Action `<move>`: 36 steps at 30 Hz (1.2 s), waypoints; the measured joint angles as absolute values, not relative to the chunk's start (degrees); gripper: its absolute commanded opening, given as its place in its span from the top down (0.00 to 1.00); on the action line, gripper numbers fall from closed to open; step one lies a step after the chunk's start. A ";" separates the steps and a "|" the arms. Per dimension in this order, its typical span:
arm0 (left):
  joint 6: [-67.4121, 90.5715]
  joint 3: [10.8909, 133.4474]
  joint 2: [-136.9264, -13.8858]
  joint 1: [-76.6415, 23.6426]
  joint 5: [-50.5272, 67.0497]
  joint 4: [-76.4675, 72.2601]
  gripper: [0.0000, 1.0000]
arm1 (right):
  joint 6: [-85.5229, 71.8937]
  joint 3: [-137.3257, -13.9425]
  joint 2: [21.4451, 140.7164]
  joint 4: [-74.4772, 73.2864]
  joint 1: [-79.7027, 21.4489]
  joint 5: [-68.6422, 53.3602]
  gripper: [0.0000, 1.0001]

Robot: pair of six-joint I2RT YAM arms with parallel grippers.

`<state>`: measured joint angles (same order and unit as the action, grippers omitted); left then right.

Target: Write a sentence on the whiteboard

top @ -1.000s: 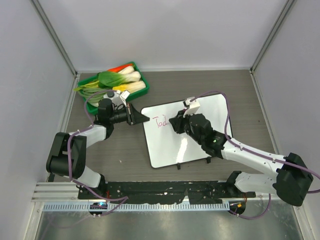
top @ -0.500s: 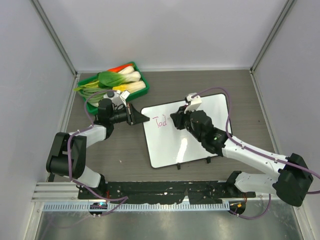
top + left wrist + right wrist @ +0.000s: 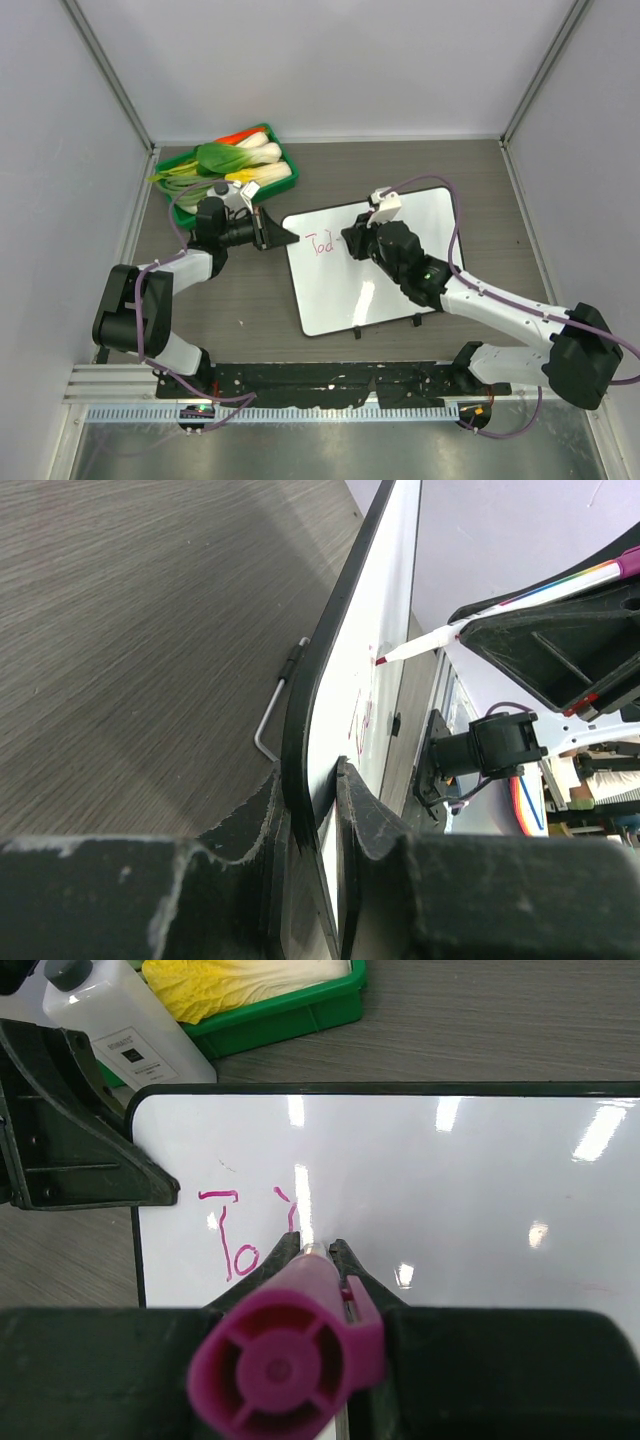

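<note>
The whiteboard (image 3: 395, 275) lies tilted on the table, with the sentence's first pink letters (image 3: 322, 243) near its top left corner. My left gripper (image 3: 284, 238) is shut on the board's left rim; in the left wrist view the fingers (image 3: 312, 802) pinch the black edge of the whiteboard (image 3: 388, 590). My right gripper (image 3: 356, 243) is shut on a magenta-capped marker (image 3: 290, 1355). The marker (image 3: 440, 635) touches the board with its tip, just right of the letters (image 3: 238, 1242). From the right wrist the marker is seen from its magenta end, between the gripper's fingers (image 3: 314, 1251).
A green tray (image 3: 294, 176) of leafy vegetables (image 3: 235, 160) stands at the back left. A white bottle (image 3: 120, 1030) stands between the tray and the board. Two small black feet (image 3: 357, 332) stick out at the board's near edge. Grey walls enclose the table.
My right gripper has shifted slightly to the right along the board with the marker, uncovering more of the pink letters. The left arm has not moved.
</note>
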<state>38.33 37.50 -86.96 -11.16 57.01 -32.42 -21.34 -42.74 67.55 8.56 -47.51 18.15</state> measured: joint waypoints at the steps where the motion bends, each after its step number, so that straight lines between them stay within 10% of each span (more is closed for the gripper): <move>1: 38.30 37.50 -86.96 -11.16 57.04 -32.45 1.00 | -21.34 -42.74 67.66 8.69 -47.51 18.15 0.98; 36: 38.24 37.60 -86.96 -11.16 57.01 -32.10 1.00 | -22.44 -38.81 65.39 10.15 -47.57 15.22 0.99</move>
<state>38.24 37.60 -86.96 -11.16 57.01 -32.10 -22.44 -38.81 65.39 10.15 -47.57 15.22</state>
